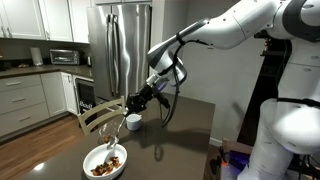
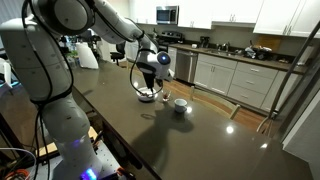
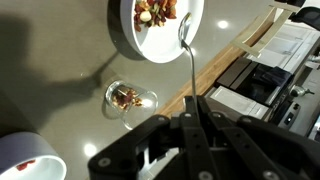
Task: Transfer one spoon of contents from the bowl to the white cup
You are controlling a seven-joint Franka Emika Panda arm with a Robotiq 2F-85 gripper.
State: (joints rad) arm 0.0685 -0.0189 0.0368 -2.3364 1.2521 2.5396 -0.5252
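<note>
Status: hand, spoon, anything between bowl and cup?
Hand shut on spoon handle. Spoon tip inside bowl rim, by the contents. White cup stands apart. Brown bits in clear glass beside bowl.

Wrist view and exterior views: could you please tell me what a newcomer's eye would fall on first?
The claw, shut on the handle of the spoon, fills the bottom of the wrist view; the spoon reaches to the white bowl of brown and reddish pieces at the top. In an exterior view the arm stretches over the dark table, where the white cup stands beside the bowl.
</note>
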